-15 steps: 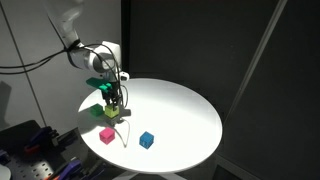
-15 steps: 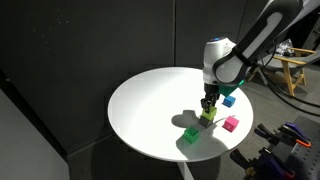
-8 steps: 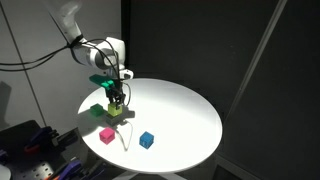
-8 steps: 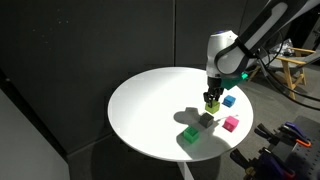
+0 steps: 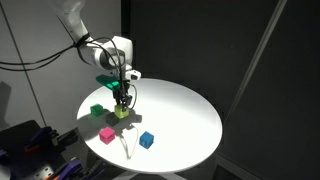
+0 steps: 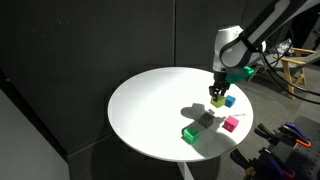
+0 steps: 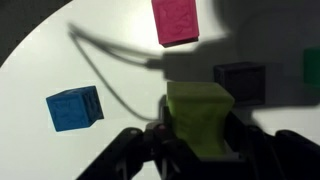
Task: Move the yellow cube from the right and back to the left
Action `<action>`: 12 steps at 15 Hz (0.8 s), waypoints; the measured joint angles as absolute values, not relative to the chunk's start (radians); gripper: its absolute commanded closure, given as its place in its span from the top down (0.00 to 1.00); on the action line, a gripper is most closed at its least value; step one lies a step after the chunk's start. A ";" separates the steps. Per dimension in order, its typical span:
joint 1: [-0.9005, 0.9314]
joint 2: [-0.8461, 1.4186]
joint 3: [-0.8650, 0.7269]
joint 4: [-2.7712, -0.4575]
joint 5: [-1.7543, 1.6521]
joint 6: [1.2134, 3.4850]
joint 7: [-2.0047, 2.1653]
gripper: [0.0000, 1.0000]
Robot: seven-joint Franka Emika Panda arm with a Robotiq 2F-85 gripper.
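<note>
My gripper (image 5: 122, 103) is shut on the yellow cube (image 5: 122, 111), a small lime-tinted cube, and holds it above the round white table (image 5: 185, 115). In the other exterior view the gripper (image 6: 217, 93) holds the yellow cube (image 6: 217, 99) over the table's edge region near the blue cube. In the wrist view the yellow cube (image 7: 199, 117) sits between the two dark fingers (image 7: 195, 135), with a black cube (image 7: 240, 79) on the table below.
A pink cube (image 5: 106, 134), a blue cube (image 5: 146, 139) and a brighter green cube (image 5: 96, 111) lie on the table; they also show in an exterior view as pink (image 6: 231, 123), blue (image 6: 229, 100) and green (image 6: 189, 133). The thin shadow of a cable (image 7: 105, 70) crosses the tabletop.
My gripper has carried the yellow cube sideways and a little higher, away from the green cube and toward the blue cube.
</note>
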State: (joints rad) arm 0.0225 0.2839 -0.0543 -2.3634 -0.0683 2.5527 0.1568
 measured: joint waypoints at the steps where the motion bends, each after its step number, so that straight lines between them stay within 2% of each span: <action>1: 0.020 0.284 -0.062 -2.363 -0.068 2.553 0.157 0.27; 12: -0.004 0.352 -0.088 -2.352 -0.069 2.630 0.140 0.27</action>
State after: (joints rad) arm -0.0045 0.3521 -0.0883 -2.3524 -0.0687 2.6302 0.1396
